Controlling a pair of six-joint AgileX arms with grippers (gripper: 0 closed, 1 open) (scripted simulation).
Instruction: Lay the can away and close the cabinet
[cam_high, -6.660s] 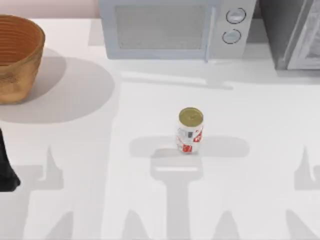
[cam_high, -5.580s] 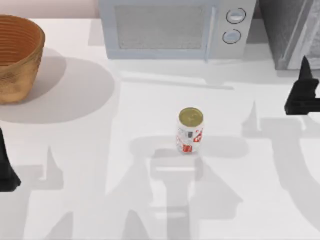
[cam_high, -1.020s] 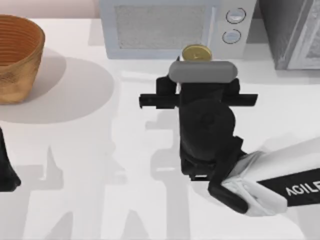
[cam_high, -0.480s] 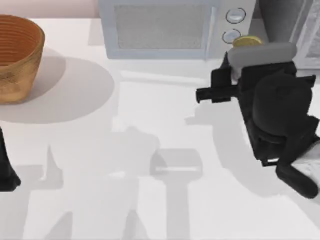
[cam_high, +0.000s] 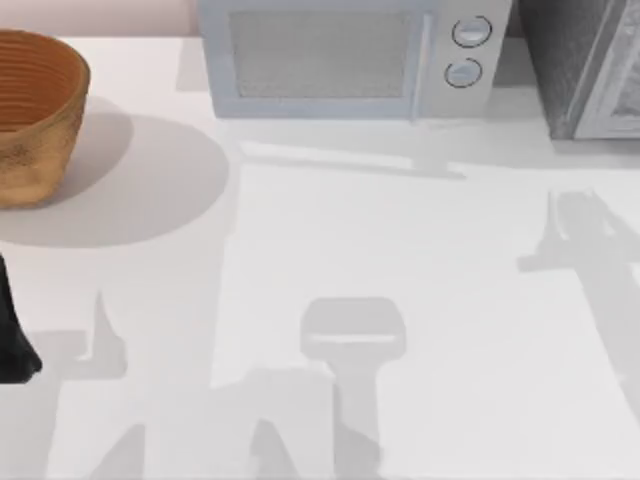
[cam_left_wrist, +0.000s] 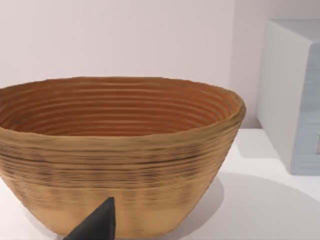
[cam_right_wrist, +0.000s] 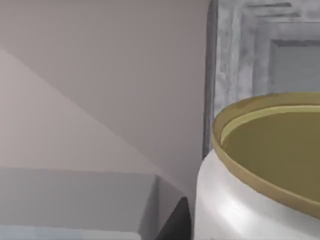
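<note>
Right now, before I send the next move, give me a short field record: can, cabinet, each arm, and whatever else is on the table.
can: close up in the right wrist view, gold lid up, near the cabinet
cabinet: far right corner of the table, dark grey speckled
left gripper: parked at the table's left edge
right gripper: one dark fingertip beside the can
basket: far left
microwave: back centre

Can (cam_right_wrist: 260, 180) gold lid, white body; cabinet (cam_high: 560, 60) dark grey speckled.
</note>
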